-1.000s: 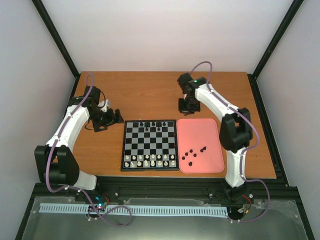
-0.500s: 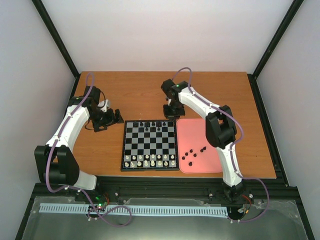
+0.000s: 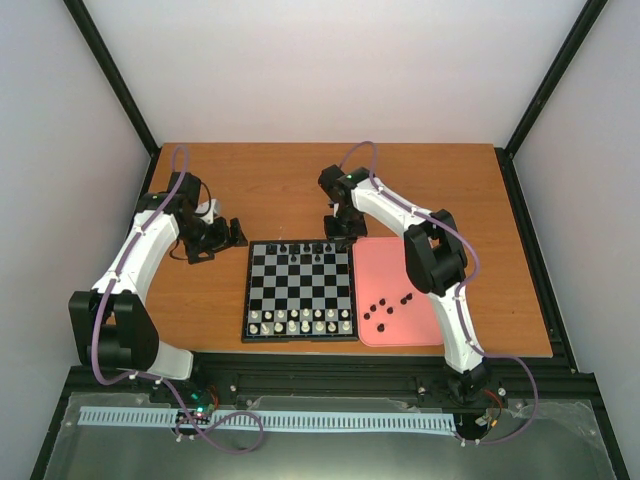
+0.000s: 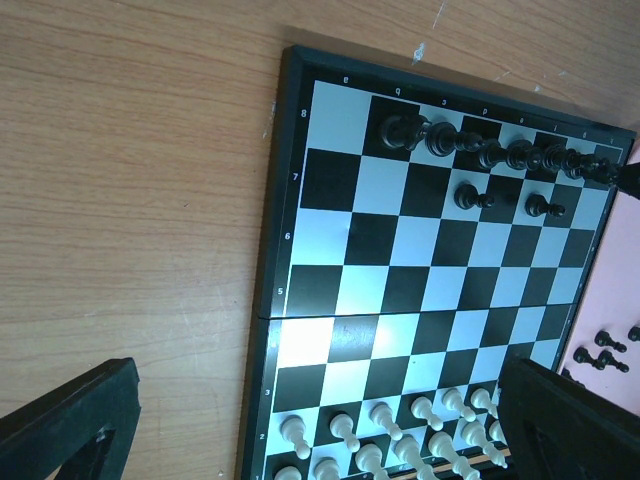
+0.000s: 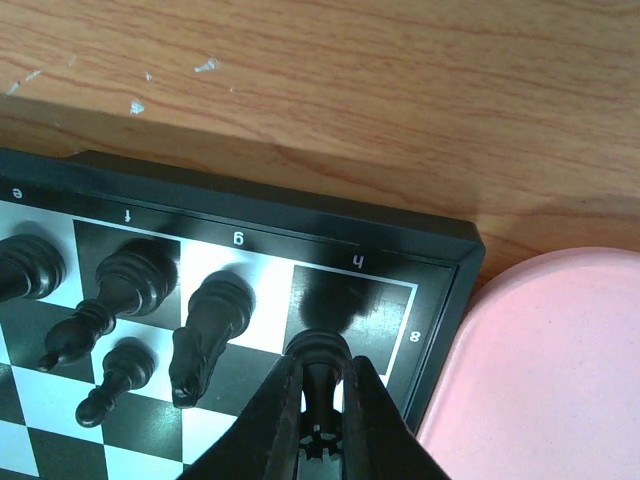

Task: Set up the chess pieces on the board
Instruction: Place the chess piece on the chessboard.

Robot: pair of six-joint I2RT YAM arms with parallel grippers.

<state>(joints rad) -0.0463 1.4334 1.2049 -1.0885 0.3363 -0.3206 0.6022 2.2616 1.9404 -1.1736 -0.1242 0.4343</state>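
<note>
At the far right corner of the chessboard (image 3: pixel 299 288), the right jaws are clenched on one black chess piece (image 5: pixel 318 352), gripping it just below its notched top. The piece stands upright between the jaw tips over square h8 (image 5: pixel 385 305), just beside the black knight (image 5: pixel 205 335) on g8. Whether its base touches the square cannot be told. Further black pieces (image 3: pixel 385 306) lie loose in the pink tray (image 3: pixel 400 262), which sits just beside the board's right edge. Left of the board, the left jaws are released, spread wide, raised over the wooden surface (image 3: pixel 280 190), holding nothing.
</note>
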